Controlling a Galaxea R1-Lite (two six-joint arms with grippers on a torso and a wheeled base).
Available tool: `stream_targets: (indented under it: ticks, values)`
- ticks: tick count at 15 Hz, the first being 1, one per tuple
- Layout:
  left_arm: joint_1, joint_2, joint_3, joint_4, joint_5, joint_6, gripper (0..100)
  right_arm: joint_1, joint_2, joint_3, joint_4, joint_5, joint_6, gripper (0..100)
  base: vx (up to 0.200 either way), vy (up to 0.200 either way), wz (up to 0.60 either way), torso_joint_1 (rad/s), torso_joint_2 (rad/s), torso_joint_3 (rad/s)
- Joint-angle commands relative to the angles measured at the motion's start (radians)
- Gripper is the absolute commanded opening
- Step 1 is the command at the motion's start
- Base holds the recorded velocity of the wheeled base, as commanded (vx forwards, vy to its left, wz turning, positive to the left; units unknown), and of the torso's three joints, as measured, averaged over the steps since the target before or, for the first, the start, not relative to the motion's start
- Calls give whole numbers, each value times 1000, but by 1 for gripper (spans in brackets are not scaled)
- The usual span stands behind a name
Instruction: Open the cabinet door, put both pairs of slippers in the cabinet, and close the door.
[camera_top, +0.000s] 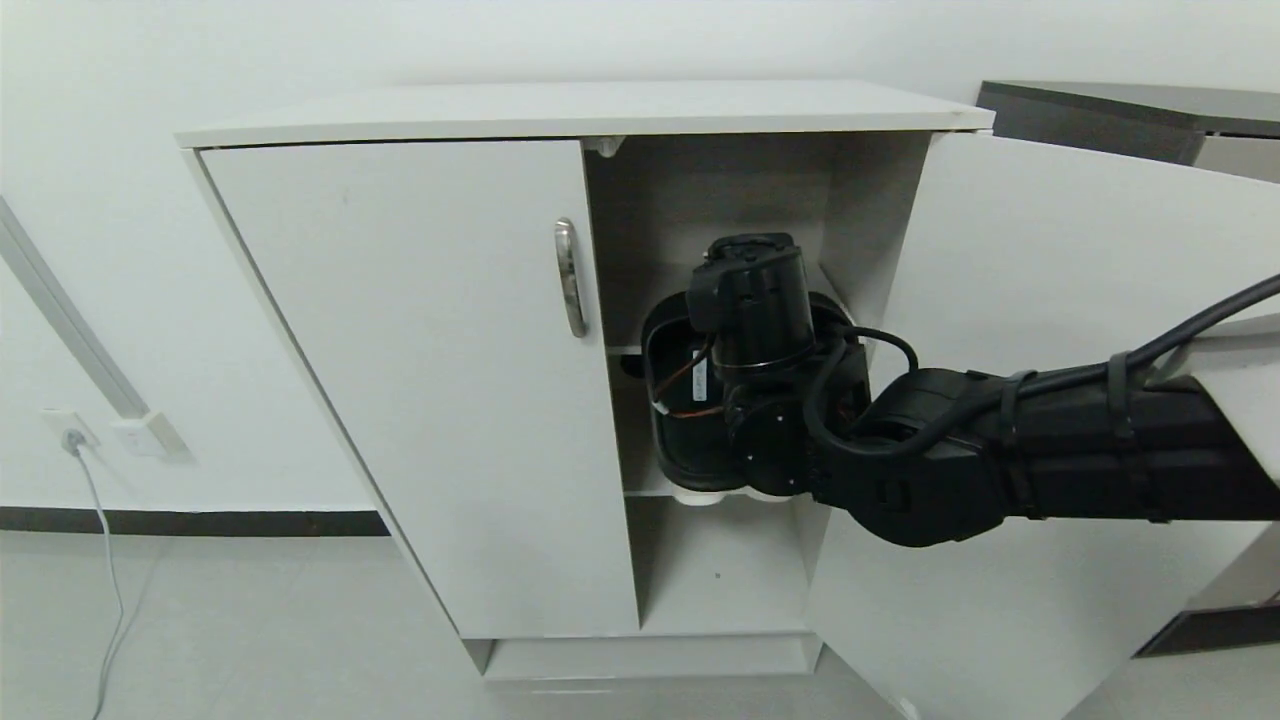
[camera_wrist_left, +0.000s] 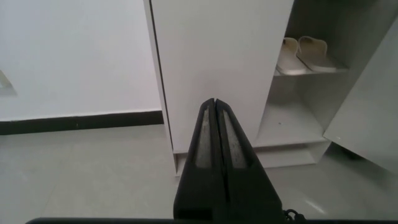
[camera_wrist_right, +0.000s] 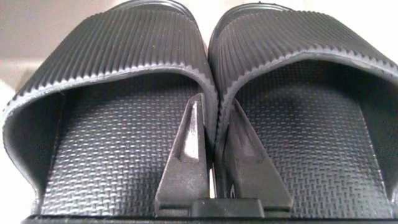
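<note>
The white cabinet (camera_top: 560, 110) has its left door (camera_top: 420, 380) shut and its right door (camera_top: 1010, 300) swung open. My right arm reaches into the open half at the middle shelf. There my right gripper (camera_wrist_right: 214, 134) is shut on the touching inner edges of a pair of black ribbed slippers (camera_wrist_right: 205, 74), which show dark against the shelf (camera_top: 672, 400). Pale slipper heels (camera_top: 700, 494) peek out just below them at the shelf edge. A pale pair of slippers (camera_wrist_left: 305, 55) lies on the middle shelf in the left wrist view. My left gripper (camera_wrist_left: 214, 107) hangs shut and empty, well away from the cabinet front.
The closed door has a metal handle (camera_top: 570, 277) near its inner edge. The bottom shelf (camera_top: 715, 585) is bare. A wall socket with a cable (camera_top: 70, 436) sits low on the left. A dark-topped unit (camera_top: 1130, 110) stands behind the open door.
</note>
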Motion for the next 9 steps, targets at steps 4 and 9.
stream_targets:
  ticks: [4, 9]
  values:
    - [0, 2, 0, 0, 1, 0, 0, -4, -1, 1, 1, 0, 1, 0, 200, 0, 0, 2, 1, 1]
    - [0, 2, 0, 0, 1, -2, 0, -26, -1, -4, 3, 37, 0, 0, 0, 0, 0, 0, 0, 0]
